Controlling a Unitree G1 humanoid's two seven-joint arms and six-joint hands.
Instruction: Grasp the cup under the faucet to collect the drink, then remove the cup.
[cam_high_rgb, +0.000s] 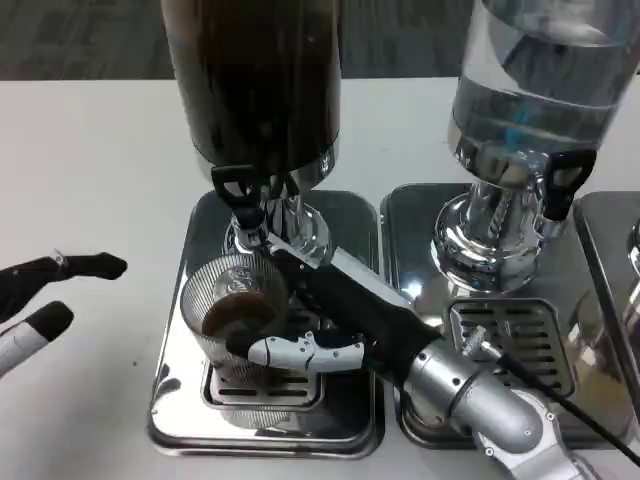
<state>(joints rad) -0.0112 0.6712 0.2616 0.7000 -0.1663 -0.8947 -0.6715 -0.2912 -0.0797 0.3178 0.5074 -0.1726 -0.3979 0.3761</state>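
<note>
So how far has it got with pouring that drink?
Done: the right hand is open at the ribbed cup under the black faucet of the dark drink dispenser, and dark liquid already sits in the cup. In hand: the cup stands on the drip tray; I cannot tell whether drink is flowing. Left: taking the cup away. The left hand waits, open.

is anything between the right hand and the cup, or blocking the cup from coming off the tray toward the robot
Nothing stands between them: the right hand is open at the cup under the dark dispenser's faucet. Toward the robot, only the drip tray with its low front rim lies in the path. The left hand hovers apart over the table.
</note>
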